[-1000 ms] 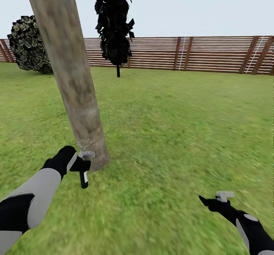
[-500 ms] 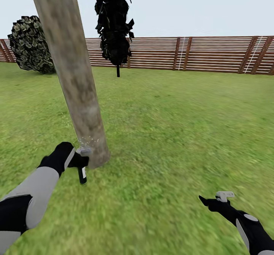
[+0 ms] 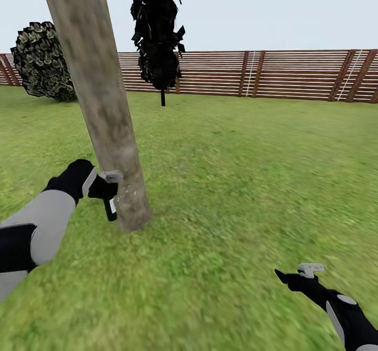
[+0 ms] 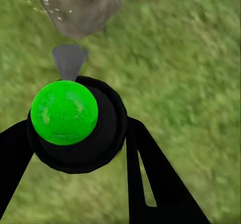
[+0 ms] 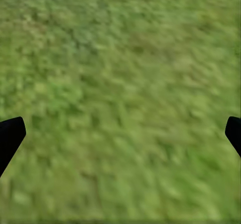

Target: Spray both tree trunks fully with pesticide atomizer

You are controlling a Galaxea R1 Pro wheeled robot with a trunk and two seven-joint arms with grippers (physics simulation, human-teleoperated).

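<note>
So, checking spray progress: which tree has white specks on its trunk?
The near tree with the thick leaning trunk, beside the atomizer; the far tree by the fence shows none.

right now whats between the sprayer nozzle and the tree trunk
Only a short gap of air with tiny white spray specks. The head view shows the atomizer in the left pincer aimed at the trunk.

Grass lawn [image 3: 236, 183] formed the ground, leaning grey-brown tree trunk [image 3: 100, 99] rooted in it near left, base slightly flared, rounded scaly bush [image 3: 39, 60] sat far left, brown slatted fence [image 3: 262, 74] bounded the far edge
</note>
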